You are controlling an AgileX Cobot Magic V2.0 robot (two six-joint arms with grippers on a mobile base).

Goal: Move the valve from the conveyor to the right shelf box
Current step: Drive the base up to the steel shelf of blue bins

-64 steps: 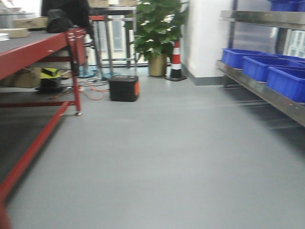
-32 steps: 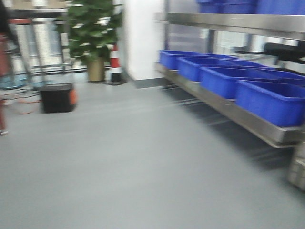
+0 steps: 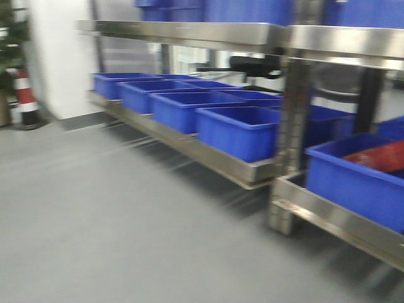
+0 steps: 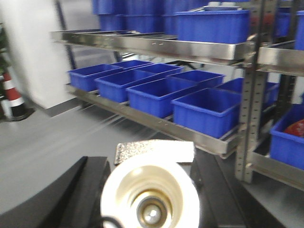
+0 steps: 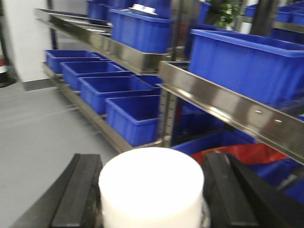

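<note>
Carrying step, shelf (image 3: pixel 189 148) ahead. At lower middle, left pincer (image 4: pixel 149 202) flanks a pale round part (image 4: pixel 151 190) (perhaps the valve), right pincer (image 5: pixel 151 192) a white cylinder (image 5: pixel 151 183); clamped or not, I cannot tell. Next: reach a blue box (image 3: pixel 243 132).

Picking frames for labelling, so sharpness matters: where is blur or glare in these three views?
Front-facing view: sideways smear over the floor and blue bins. Left wrist view: shelf fairly sharp, cream ring up close soft. Right wrist view: white cylinder washed out, steel rail glinting.
</note>
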